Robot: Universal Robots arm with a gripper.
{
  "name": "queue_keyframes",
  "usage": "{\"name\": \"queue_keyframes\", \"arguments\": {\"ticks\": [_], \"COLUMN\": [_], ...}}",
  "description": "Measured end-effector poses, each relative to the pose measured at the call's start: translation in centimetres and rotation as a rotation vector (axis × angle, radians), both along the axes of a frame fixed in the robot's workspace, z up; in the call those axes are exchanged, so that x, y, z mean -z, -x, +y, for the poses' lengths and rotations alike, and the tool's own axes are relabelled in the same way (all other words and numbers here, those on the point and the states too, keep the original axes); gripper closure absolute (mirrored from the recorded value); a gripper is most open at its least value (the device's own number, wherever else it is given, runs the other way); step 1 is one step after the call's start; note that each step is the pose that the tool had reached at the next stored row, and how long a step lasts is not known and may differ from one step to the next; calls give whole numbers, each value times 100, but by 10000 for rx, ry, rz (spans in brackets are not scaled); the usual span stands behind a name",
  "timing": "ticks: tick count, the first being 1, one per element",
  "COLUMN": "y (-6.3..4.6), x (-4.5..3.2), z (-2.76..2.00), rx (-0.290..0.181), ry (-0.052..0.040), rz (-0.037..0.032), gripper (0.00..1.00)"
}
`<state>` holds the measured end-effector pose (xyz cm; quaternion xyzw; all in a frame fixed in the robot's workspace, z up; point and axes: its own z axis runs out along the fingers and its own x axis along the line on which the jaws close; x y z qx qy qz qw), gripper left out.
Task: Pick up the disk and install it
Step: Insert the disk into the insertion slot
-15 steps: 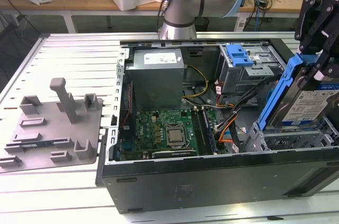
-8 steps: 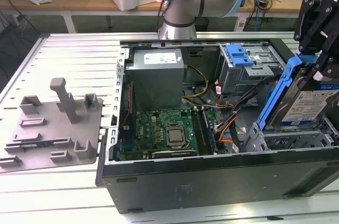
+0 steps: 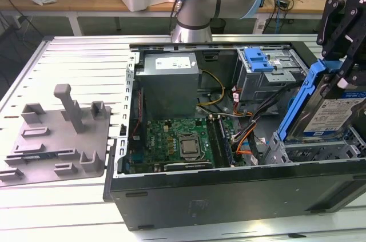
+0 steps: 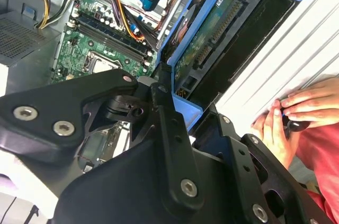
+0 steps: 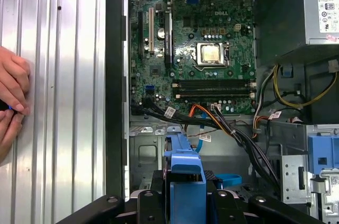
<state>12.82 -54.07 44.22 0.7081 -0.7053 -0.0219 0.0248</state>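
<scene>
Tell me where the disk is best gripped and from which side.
Probably the upper end of its blue frame, coming from above. The disk stands tilted on edge, its lower end down inside the case, so the upper end alone is free. The gripper is shut on it there.

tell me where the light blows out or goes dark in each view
Exterior view: even light, the case front dark. Second wrist view: the table blows out near white. First wrist view: table slats glint, the board is evenly lit, the claw shut on the disk sits in shadow.
</scene>
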Motion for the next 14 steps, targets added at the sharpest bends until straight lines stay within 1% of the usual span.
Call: {"name": "queue_keyframes", "arguments": {"ticks": [14], "y": [0], "x": [39], "z": [0], "rx": [-4], "ry": [0], "rz": [0], "gripper": [63]}}
